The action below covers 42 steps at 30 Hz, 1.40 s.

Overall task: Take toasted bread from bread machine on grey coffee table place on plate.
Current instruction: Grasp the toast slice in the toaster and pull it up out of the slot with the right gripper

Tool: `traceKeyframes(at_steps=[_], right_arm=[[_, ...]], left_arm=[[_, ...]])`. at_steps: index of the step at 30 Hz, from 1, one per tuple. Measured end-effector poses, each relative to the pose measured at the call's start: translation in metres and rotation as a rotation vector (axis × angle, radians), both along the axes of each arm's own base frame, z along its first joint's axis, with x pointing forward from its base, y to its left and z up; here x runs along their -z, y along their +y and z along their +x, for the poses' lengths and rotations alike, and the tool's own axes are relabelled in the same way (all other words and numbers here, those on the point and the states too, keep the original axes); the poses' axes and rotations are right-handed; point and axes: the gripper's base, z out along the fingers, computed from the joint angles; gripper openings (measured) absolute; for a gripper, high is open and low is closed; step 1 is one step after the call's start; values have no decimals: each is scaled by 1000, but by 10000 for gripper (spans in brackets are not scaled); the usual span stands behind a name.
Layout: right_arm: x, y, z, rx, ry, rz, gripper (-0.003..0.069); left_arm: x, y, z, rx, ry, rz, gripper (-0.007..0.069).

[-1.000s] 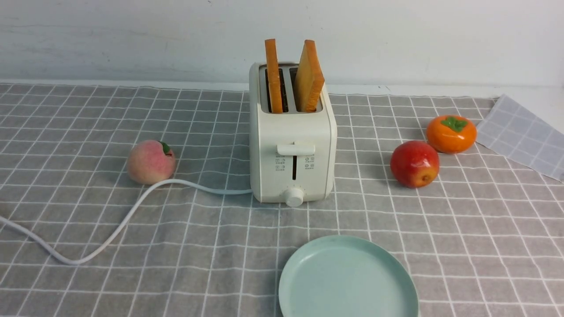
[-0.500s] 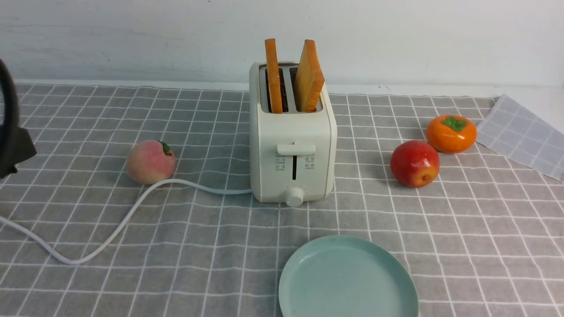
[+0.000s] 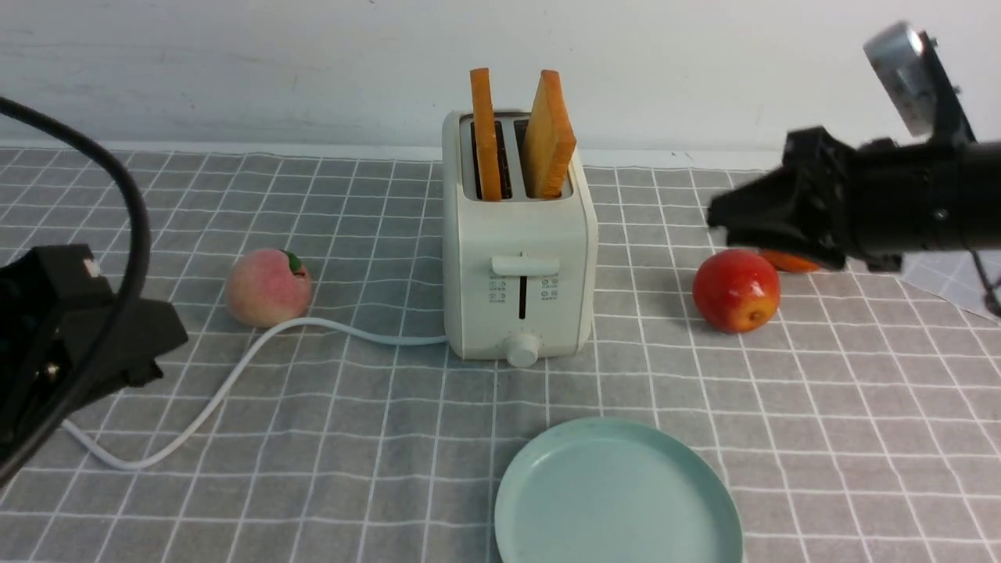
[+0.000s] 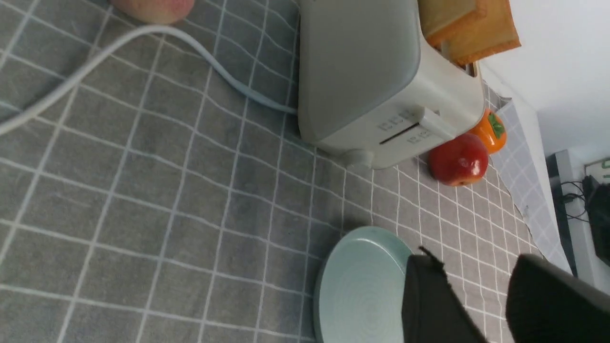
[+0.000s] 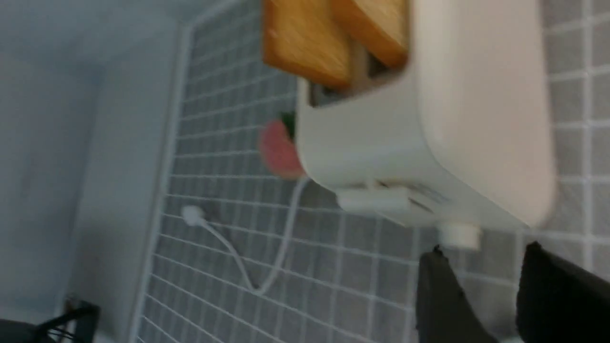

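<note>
At the left edge, the left gripper point(image 4: 472, 267) is seen over the grey coffee table point(image 3: 352, 438), its fingers parted with nothing between them; its arm is cut off by the frame. A peach point(image 3: 267, 287) and a white cord point(image 3: 235, 375) are met before the bread machine point(image 3: 520, 266), in whose slots both slices of toasted bread point(image 3: 547, 137) are stood, the right one leaning. Bare cloth is left on both flanks. The plate point(image 3: 618, 500), empty, is clipped by the near edge. Beside the apple point(image 3: 736, 291), a persimmon point(image 3: 786, 262) is mostly hidden by the right gripper point(image 5: 483, 257), likewise spread and empty.
</note>
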Motion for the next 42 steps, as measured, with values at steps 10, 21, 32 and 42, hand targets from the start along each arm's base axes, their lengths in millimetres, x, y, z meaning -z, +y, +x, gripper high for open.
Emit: traceKeyframes(at_steps=[10,21,32,42], right_arm=[[-15,59,73,-74,-292,-111,595],[46,81,129,-70,-226,-157,587],[38,81,130,-66,-237,-126,78],[-107,13,77,9,-592,-145,85]], left_arm=[[7,-3,-1,48,74,29,238],[11,-3,-3,73,119,53,238],[12,-3,-4,75,124,59,238],[12,-3,-4,75,124,60,238]])
